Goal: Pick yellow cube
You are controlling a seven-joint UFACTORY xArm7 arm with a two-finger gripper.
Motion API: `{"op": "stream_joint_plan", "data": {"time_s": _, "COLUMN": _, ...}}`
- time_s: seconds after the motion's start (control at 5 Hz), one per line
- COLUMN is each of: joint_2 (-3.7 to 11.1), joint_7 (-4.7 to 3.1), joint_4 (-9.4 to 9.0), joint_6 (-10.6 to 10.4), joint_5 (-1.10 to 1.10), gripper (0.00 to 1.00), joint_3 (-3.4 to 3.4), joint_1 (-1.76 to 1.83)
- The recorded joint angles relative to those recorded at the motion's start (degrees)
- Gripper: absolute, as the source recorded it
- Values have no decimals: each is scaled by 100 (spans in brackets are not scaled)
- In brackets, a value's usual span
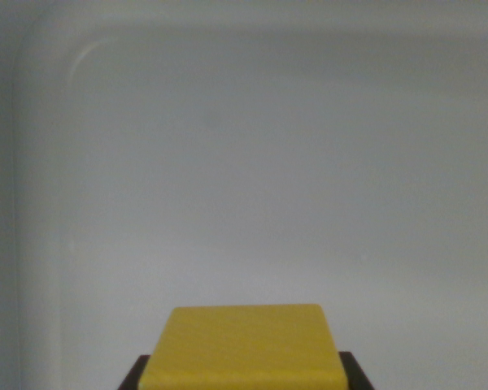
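The yellow cube (244, 345) fills the bottom middle of the wrist view, its top face towards the camera and its lower part cut off by the frame edge. Two dark fingertips (135, 377) of my gripper (244, 375) show only as small corners. One presses against each side of the cube, with no gap visible. The gripper looks shut on the cube. The rest of the gripper is out of view.
Behind the cube lies a pale white tray-like surface (252, 187). Its raised rim (41, 203) runs up the wrist view's left and curves round a rounded corner (73, 61) along the top.
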Motion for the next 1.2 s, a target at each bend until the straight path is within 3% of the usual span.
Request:
{"op": "stream_joint_plan", "data": {"time_s": 0.2, "joint_2": -70, "joint_7": -1, "joint_4": 148, "joint_6": 218, "joint_5": 8, "gripper": 100, "joint_3": 3, "joint_1": -3}}
{"op": "stream_joint_plan", "data": {"time_s": 0.4, "joint_2": -70, "joint_7": -1, "joint_4": 148, "joint_6": 218, "joint_5": 8, "gripper": 100, "joint_3": 3, "joint_1": -3}}
{"op": "stream_joint_plan", "data": {"time_s": 0.6, "joint_2": -133, "joint_7": -1, "joint_4": 282, "joint_6": 414, "joint_5": 15, "gripper": 100, "joint_3": 7, "joint_1": -6}}
{"op": "stream_joint_plan", "data": {"time_s": 1.2, "joint_2": -191, "joint_7": -2, "joint_4": 404, "joint_6": 593, "joint_5": 22, "gripper": 100, "joint_3": 9, "joint_1": -9}}
